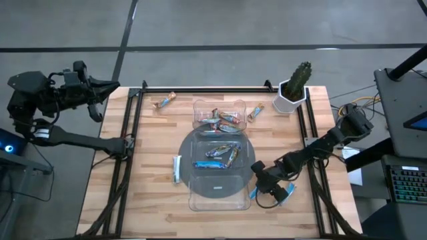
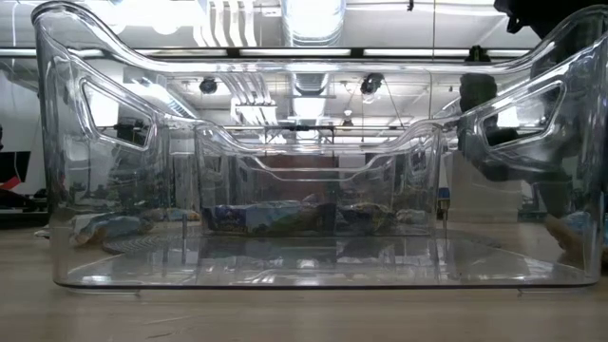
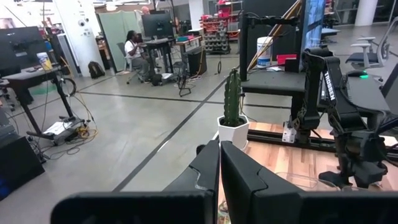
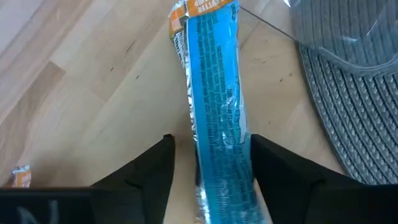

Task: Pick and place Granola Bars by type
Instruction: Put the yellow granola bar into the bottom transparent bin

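Observation:
A light blue granola bar point(image 4: 217, 112) lies flat on the wooden table just right of the clear tray point(image 1: 195, 200). My right gripper point(image 4: 211, 177) point(image 1: 257, 189) stands open over the bar's near end, pointing steeply down, one finger on each side. Orange-brown bars point(image 1: 220, 119) fill the tray's far compartment and dark and blue bars point(image 1: 220, 157) its middle one. Loose bars lie at the far left point(image 1: 163, 101), far right point(image 1: 255, 111), left of the tray point(image 1: 177, 168) and beside my right gripper point(image 1: 288, 193). My left gripper point(image 3: 219, 155) point(image 1: 113, 85) is shut and holds nothing, raised beyond the table's far left corner. My right gripper's fingers point(image 4: 155, 174) lie along the light blue bar, one on each long side. A strip of bare table shows between one finger and the bar. The other finger stands right at the bar's edge point(image 4: 249, 149), and whether it touches I cannot tell.
A round grey woven mat point(image 4: 354, 93) lies under the tray, close to the bar. A cactus in a white pot point(image 1: 293, 90) stands at the far right corner. Black rails point(image 1: 127, 133) run along the table's left and right sides. People sit at desks in the room beyond.

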Controlling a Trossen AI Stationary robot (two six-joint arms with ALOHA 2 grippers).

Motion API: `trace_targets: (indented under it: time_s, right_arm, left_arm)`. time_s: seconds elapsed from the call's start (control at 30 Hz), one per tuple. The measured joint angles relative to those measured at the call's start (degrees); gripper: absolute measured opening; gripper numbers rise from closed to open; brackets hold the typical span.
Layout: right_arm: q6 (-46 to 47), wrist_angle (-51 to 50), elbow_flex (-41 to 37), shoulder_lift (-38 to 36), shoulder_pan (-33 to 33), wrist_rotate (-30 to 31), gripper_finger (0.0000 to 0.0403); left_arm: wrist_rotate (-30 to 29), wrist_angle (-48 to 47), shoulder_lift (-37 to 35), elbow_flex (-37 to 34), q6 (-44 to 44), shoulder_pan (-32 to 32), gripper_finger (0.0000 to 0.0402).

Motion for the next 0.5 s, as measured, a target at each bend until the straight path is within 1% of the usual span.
trace_targets:
  time_s: [0.23,0.33,0.4,0.5]
  right_arm:
    - [0.12,-1.45,-0.02,-0.28,0.0,-1.03,0.0109]
    - [0.13,-1.5,-0.02,-0.33,0.0,-1.44,0.0079]
    - [0.13,-1.65,-0.02,-0.49,0.0,-1.47,0.0066]
    - [0.15,-3.07,-0.02,-1.09,0.0,-1.48,0.0058]
  left_arm:
    - [0.01,-0.07,0.0,0.0,-1.17,0.01,0.0]
    - [0.0,-0.07,0.0,0.0,-1.35,0.0,0.0]
    - [0.02,-0.04,0.0,0.0,-1.37,0.02,0.0]
    - [0.01,-0.02,0.0,0.0,-1.37,0.0,0.0]
